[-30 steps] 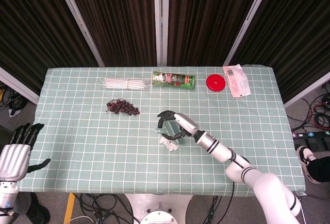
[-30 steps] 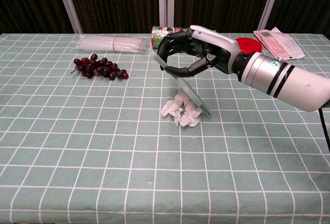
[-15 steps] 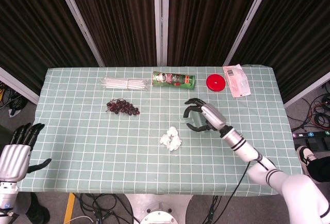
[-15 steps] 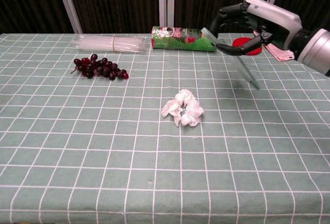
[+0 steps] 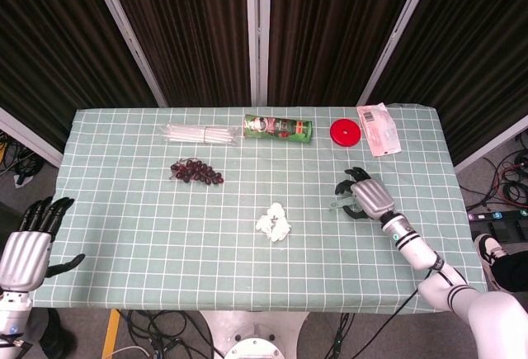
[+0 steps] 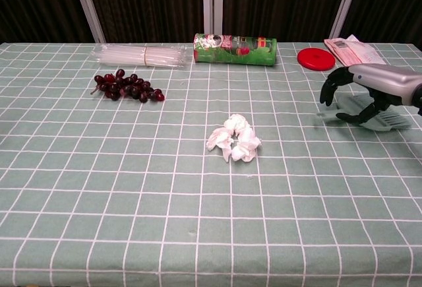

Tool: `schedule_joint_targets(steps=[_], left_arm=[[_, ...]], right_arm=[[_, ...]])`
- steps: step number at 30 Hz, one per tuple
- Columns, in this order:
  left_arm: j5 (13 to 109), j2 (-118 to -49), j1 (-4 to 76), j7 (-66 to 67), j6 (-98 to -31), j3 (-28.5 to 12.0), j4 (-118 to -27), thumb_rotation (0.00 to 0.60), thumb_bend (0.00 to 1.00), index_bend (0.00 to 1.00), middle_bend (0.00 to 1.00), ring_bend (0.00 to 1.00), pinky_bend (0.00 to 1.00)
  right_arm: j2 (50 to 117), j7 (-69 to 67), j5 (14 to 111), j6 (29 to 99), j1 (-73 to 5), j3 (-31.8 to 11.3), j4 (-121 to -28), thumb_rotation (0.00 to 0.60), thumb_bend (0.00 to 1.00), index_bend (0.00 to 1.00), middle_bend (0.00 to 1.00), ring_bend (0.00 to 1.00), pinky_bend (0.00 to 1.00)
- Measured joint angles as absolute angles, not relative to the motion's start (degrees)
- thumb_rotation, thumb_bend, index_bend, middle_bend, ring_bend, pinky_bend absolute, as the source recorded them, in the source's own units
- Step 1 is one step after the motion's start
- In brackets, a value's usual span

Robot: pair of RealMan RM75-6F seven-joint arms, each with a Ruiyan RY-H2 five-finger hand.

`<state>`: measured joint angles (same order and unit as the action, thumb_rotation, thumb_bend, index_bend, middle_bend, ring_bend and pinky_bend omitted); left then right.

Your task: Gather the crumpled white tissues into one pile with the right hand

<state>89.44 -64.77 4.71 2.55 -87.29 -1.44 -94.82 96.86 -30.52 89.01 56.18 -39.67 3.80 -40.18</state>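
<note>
Looking at the table, the crumpled white tissues (image 6: 234,140) already sit bunched together as one clump near the middle of the checked cloth (image 6: 132,201), with nothing touching them. The right hand (image 6: 359,95) is well off to the side, low over the cloth, fingers opening to let go of a flat translucent scraper-type piece (image 6: 369,121) that lies nearly flat on the cloth. So my read is the step now is just parking that tool. To do it well, I'd let the piece settle fully flat as the fingers loosen, then lift straight up so it doesn't skid toward the red lid (image 6: 316,58) or the packet (image 6: 355,52). The left hand (image 5: 29,247) hangs off the table edge, fingers spread, holding nothing.
</note>
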Motion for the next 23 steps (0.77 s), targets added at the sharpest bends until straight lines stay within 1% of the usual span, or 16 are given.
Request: schedule_joint_targets(steps=[1,2,5,8,11,12,14,16,19,22,23], left_arm=[[89.42,-64.81,4.74,2.50,-87.21,-1.43,-94.74,0.600,0.02,0.08,0.10,0.04,0.08],[89.40,-64.86,4.78,2.40,-87.10,-1.41,-94.58,0.600,0.02,0.08,0.10,0.04,0.08],[89.37,-65.04,4.88,1.92,-86.98,-1.45,-94.04,0.600,0.02,0.08,0.10,0.04,0.08],[89.23,-65.35,5.01,1.45,-86.76,-1.50,-93.27,0.600,0.02,0.08,0.10,0.04,0.08],[88.90,-65.97,5.26,1.13,-86.19,-1.57,-92.45,0.600,0.02,0.08,0.10,0.04,0.08],[88.81,-66.21,5.34,1.07,-86.08,-1.61,-92.21,0.600,0.02,0.08,0.10,0.04,0.08],[88.64,-66.80,5.51,1.12,-85.89,-1.71,-91.62,0.600,0.02,0.08,0.10,0.04,0.08],[88.61,-67.30,5.67,1.34,-85.76,-1.79,-91.13,0.600,0.02,0.08,0.10,0.04,0.08],[88.62,-67.80,5.85,1.59,-85.79,-1.94,-90.70,0.600,0.02,0.08,0.10,0.04,0.08],[88.53,-68.25,5.76,1.93,-86.32,-2.13,-90.56,0.600,0.02,0.08,0.10,0.04,0.08],[88.46,-68.38,5.73,2.15,-86.39,-2.18,-90.53,0.600,0.02,0.08,0.10,0.04,0.08]], right_arm=[[96.75,-29.06,88.72,55.81,-39.44,3.73,-40.77,0.600,0.34,0.01,0.10,0.00,0.00],[96.52,-28.09,88.51,55.72,-39.22,3.63,-41.50,0.600,0.34,0.00,0.09,0.00,0.00],[94.62,-26.20,87.81,56.73,-38.02,3.11,-45.44,0.600,0.34,0.00,0.08,0.00,0.00],[90.94,-23.70,86.88,60.28,-35.72,2.35,-51.16,0.600,0.34,0.00,0.09,0.00,0.00],[85.99,-20.69,85.76,65.58,-32.29,1.62,-58.37,0.600,0.33,0.00,0.10,0.00,0.00],[84.35,-19.75,85.41,67.44,-31.05,1.44,-60.79,0.600,0.31,0.00,0.10,0.00,0.00],[80.33,-17.59,84.60,72.20,-27.79,1.07,-66.73,0.600,0.24,0.00,0.11,0.00,0.00],[76.10,-15.72,83.86,76.69,-24.28,0.88,-72.86,0.600,0.21,0.00,0.11,0.00,0.00],[69.80,-14.25,83.28,81.91,-19.41,1.02,-81.20,0.600,0.21,0.00,0.10,0.00,0.00],[63.65,-14.12,84.22,87.56,-14.17,1.82,-87.67,0.600,0.21,0.00,0.10,0.00,0.00],[62.88,-14.15,84.64,88.40,-13.37,2.01,-88.46,0.600,0.21,0.00,0.10,0.00,0.00]])
